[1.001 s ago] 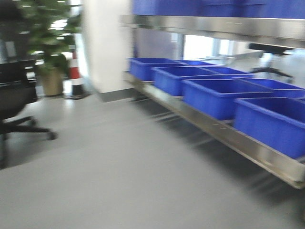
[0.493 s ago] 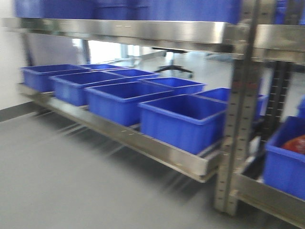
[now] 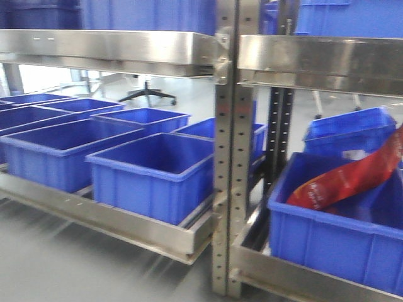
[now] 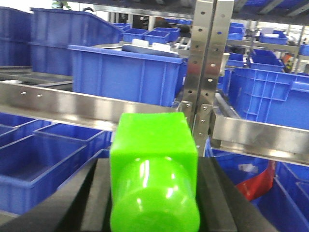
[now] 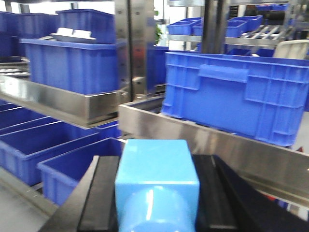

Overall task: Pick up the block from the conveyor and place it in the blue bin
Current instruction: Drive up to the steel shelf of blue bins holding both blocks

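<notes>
- Block (image 4: 153,169), the green one, is clamped in the left hand (image 4: 154,195). Dark fingers (image 4: 99,193) press on its two flat flanks, and its glossy rounded nose pokes forward.
- The right hand (image 5: 155,198) likewise grips a blue block (image 5: 157,188), with a finger on each side.
- Handling call: hard, smooth plastic, probably light and stiff. That shine looks slippery, so hold it by the flat opposite faces, not the rounded end.
- Just beyond the left hand runs a steel shelf rail (image 4: 63,104), with open blue bins (image 4: 34,164) below it.
- Further ahead of both hands, in the front view, a rack upright (image 3: 230,157) has bins on either side, one holding a red packet (image 3: 352,179).
- The conveyor is not in view.
</notes>
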{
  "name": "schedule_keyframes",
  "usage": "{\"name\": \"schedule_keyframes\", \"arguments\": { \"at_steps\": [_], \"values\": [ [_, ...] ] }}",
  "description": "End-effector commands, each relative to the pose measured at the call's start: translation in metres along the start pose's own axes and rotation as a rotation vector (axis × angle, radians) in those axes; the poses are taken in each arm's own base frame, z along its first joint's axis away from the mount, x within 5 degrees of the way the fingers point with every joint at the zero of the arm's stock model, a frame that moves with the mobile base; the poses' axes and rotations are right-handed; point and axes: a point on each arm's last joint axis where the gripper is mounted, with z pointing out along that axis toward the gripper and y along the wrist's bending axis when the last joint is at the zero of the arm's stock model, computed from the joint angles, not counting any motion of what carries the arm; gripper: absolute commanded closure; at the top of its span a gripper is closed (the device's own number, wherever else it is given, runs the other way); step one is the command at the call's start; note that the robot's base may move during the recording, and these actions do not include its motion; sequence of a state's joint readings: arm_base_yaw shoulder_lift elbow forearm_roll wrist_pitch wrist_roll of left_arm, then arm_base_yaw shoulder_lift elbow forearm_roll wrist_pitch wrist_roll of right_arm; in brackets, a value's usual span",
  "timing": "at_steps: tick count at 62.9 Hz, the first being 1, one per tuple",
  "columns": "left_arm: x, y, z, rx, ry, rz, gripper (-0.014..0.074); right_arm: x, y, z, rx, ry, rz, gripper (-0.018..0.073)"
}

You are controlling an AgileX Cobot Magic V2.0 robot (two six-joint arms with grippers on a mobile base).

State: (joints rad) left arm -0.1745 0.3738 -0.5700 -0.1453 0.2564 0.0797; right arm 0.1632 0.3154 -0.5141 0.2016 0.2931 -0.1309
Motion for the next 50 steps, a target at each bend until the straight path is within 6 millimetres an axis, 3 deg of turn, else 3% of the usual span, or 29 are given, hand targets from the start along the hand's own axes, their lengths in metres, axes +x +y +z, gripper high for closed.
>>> {"name": "schedule_keyframes", "arguments": {
  "at_steps": [1, 50],
  "values": [
    [-0.0022, -0.0007, -0.001, 0.008, -0.019, -0.01, 0.0707, -0.0012, -0.0003, -0.0004, 0.003, -0.017, -0.01, 0.0722],
    [-0.0022, -0.0007, -0.001, 0.008, -0.019, -0.01, 0.0707, -0.0012, -0.0003, -0.0004, 0.003, -0.017, -0.01, 0.0722]
  ]
}}
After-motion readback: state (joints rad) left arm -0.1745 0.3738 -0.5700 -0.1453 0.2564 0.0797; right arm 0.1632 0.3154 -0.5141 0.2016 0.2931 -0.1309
